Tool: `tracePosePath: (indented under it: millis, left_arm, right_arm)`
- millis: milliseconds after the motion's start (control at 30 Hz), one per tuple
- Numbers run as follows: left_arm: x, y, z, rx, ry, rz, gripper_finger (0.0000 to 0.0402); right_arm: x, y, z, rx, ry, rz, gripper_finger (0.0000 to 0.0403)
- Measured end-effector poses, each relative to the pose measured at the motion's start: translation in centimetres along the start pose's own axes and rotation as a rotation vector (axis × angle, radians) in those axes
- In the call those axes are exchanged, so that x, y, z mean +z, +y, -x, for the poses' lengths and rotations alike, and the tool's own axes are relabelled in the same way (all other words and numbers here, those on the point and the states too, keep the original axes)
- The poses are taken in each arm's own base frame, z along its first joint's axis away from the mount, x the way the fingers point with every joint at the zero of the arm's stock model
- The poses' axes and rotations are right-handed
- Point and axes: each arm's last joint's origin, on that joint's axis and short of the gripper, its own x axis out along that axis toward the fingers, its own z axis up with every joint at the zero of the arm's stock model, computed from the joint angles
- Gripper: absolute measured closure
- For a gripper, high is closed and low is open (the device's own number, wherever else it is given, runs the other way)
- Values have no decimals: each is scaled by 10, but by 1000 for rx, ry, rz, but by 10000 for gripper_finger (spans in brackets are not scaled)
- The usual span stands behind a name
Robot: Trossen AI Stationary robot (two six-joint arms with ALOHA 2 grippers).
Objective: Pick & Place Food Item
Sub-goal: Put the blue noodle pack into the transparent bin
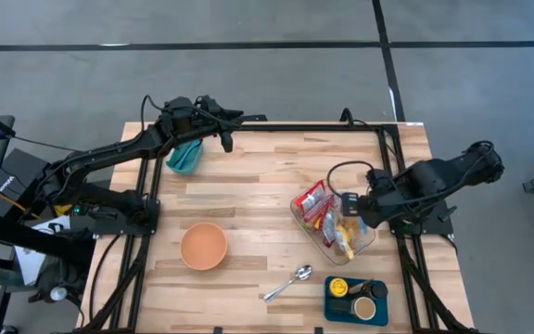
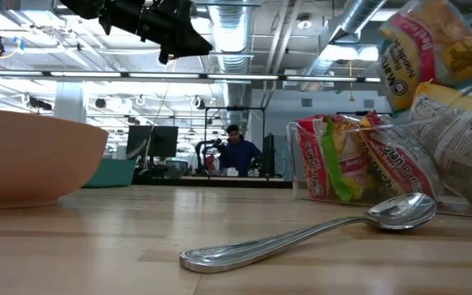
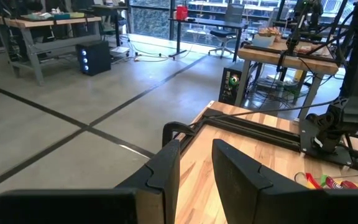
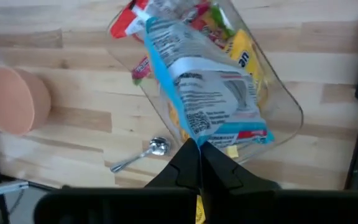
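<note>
A clear plastic container (image 1: 366, 245) at the table's right holds several food packets. My right gripper (image 4: 199, 155) hangs over it, pointing steeply down, shut on a white-and-blue packet (image 4: 210, 93). In the low view this packet (image 2: 423, 49) shows raised above the others. A peach bowl (image 1: 203, 246) stands left of the middle, near the front. My left gripper (image 3: 196, 168) waits high at the far left corner, above a teal bowl (image 1: 185, 156). It points about level and is open, with nothing between its fingers. My right gripper pinches the packet's upper edge (image 4: 194, 138) between its two fingertips, coming from above and pointing down. The packet hangs below the fingers over the container, tilted. I cannot tell whether its lower end is clear of the other packets.
A metal spoon (image 1: 288, 283) lies near the front edge, between the peach bowl and a blue tray (image 1: 334, 314) with small jars at the front right. A black frame rail (image 1: 304, 127) runs along the table's far edge. Bare wood lies in the middle.
</note>
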Motion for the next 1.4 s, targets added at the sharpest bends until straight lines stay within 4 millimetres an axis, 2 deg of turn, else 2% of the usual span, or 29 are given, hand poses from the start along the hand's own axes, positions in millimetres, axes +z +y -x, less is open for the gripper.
tracePosePath:
  millis: [267,500,833,1167,1400]
  left_arm:
    - [0,0,0,0,1,0,311]
    - [0,0,0,0,0,0,311]
    - [0,0,0,0,0,0,311]
    - [0,0,0,0,0,0,311]
    - [0,0,0,0,0,0,311]
  right_arm:
    - [2,-23,-19,-105,36,-68,403]
    - [-3,-25,-22,-129,54,-101,403]
    - [-21,-6,-48,-211,47,-137,403]
    - [-39,19,-74,-160,77,-77,403]
    - [-43,29,-84,-127,86,-27,403]
